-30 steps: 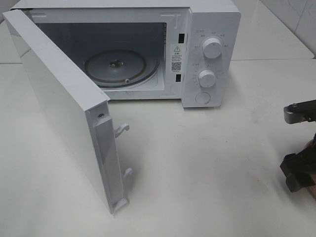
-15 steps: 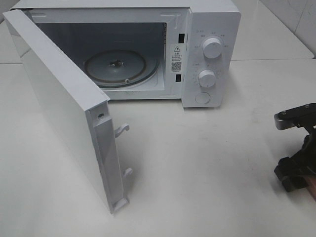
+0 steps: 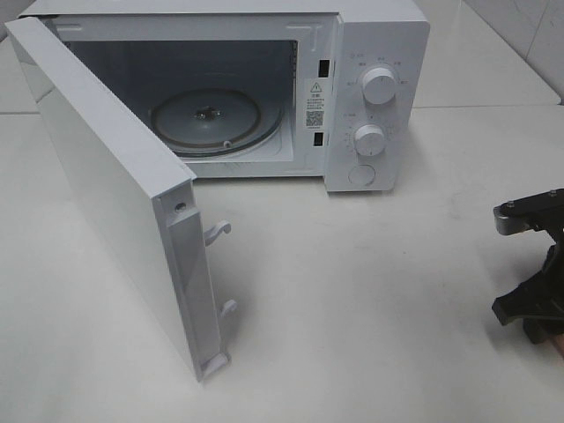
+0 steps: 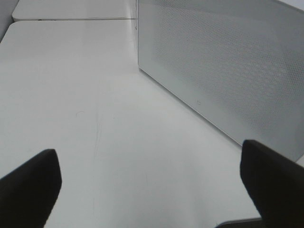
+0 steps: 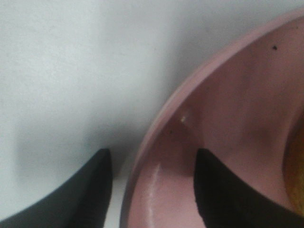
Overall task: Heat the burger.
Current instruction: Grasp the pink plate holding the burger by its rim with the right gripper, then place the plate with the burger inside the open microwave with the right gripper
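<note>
White table (image 3: 370, 291), microwave (image 3: 379, 53) at back, door (image 3: 97, 176) swung wide. Right gripper (image 5: 152, 159) jaws apart, astride pink plate (image 5: 228, 95) rim, not pinching yet. Burger (image 5: 297, 161) on plate, only a sliver visible. Pinch rim squarely, lift level. Left gripper (image 4: 152, 190) jaws spread wide, empty, beside door. Door edge may block route to turntable (image 3: 207, 119).

White tabletop (image 3: 379, 300) under soft, even light.
A seam (image 3: 493, 107) splits the matte surface into 2 slabs; faint scuffs (image 4: 97, 135) mark it, and a pale tiled wall (image 3: 533, 31) rises at the far right corner.
</note>
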`<state>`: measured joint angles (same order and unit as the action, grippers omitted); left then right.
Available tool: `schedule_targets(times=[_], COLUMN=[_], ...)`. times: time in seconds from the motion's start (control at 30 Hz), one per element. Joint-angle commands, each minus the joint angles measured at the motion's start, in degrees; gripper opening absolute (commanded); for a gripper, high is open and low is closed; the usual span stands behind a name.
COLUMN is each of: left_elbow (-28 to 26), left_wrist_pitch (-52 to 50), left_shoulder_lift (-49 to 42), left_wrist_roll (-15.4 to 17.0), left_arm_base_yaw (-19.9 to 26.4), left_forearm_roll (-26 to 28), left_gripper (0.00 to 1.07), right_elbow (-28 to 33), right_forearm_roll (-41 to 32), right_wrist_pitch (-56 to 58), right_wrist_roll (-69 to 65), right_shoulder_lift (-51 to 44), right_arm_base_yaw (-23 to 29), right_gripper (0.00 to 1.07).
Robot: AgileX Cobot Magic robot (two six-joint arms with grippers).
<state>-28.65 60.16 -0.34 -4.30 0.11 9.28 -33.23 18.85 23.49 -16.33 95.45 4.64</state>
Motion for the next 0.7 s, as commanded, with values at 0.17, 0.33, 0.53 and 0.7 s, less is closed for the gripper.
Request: schedule_targets(times=[0.17,0.33,0.53,0.7], left_elbow=[0.11,0.11,0.11,0.11], left_wrist_pitch=[-0.74,-0.74,-0.74,-0.74], left_shoulder_lift=[-1.38,-1.38,-1.38,-1.38], left_wrist_roll=[0.06,0.06,0.06,0.06], left_arm_base_yaw=[0.06,0.06,0.06,0.06], left_forearm_roll=[0.0,0.0,0.0,0.0], left_gripper=[0.94,0.94,0.94,0.94], right_elbow=[0.46,0.4,-0.46,-0.97], right_forearm_roll=[0.46,0.46,0.46,1.66], right_wrist_pitch=[3.04,3.5,5.9,7.16], right_wrist_roll=[-2.23,-2.23,-2.52,-3.44], right_shoulder_lift=[0.17,0.17,-0.4,-3.04], right_arm_base_yaw=[-0.4,-0.4,-0.29,1.26], right_gripper=[0.0,0.0,0.0,0.0])
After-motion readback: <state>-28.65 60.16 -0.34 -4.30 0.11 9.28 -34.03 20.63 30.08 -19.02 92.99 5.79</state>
